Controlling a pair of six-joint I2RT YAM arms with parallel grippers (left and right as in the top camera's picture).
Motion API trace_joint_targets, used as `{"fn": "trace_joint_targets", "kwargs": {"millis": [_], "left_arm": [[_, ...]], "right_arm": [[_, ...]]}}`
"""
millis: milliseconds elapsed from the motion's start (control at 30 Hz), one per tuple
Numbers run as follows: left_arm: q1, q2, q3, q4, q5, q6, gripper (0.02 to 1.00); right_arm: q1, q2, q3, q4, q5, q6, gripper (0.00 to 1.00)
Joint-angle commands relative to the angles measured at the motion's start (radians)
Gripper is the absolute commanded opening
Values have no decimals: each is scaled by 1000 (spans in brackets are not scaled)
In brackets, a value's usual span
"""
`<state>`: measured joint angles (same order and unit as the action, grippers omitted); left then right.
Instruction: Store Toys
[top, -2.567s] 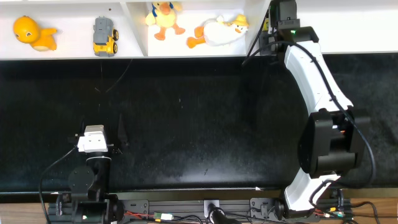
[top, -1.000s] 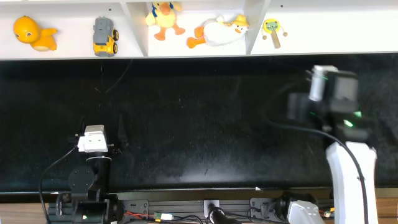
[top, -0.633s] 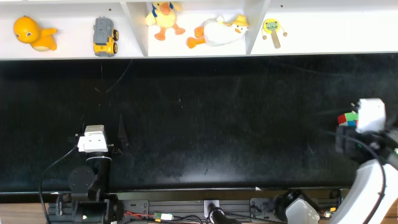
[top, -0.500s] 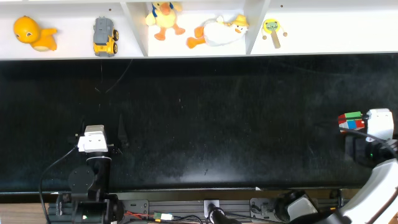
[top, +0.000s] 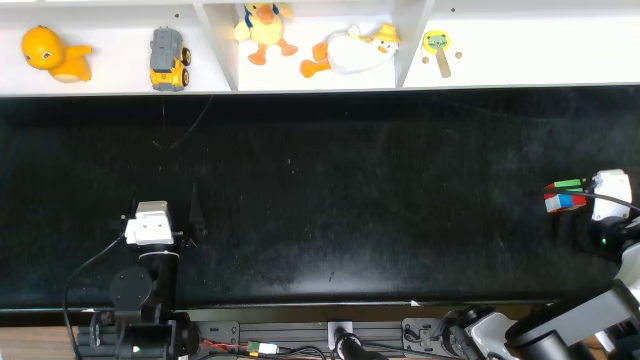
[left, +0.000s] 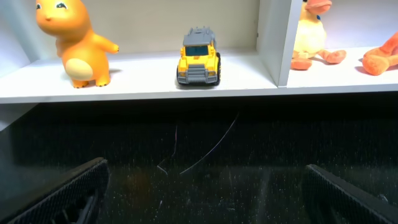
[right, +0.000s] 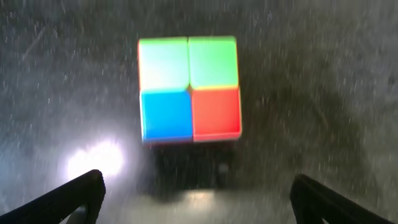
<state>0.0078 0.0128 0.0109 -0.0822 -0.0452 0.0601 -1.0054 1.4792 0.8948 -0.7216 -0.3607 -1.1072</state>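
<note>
Your right hand (right: 196, 182), spread apart, hangs above a multicoloured cube (right: 189, 89) on the black surface (top: 330, 180). Your left hand (left: 205, 167), also apart, faces the white toy shelf (left: 143, 87).

Six toys in all — five on the shelf (top: 520, 60), one on the surface (top: 350, 200). The shelf carries one orange figure (top: 55, 52), one yellow truck (top: 168, 58), two ducks — one yellow plush duck (top: 264, 30), one white plush duck (top: 350, 50) — and one small green toy (top: 438, 47). One coloured cube (right: 189, 88) lies on the surface.
</note>
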Motion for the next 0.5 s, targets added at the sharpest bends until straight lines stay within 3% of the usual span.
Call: {"fn": "trace_joint_targets", "kwargs": {"millis": [33,500], "left_arm": [[-3,-10,-2,-2,2,18,996],[-3,-10,-2,-2,2,18,998]], "right_arm": [[17,23,21,52,-58,55,978],[97,71,21,111,-68,180,980]]}}
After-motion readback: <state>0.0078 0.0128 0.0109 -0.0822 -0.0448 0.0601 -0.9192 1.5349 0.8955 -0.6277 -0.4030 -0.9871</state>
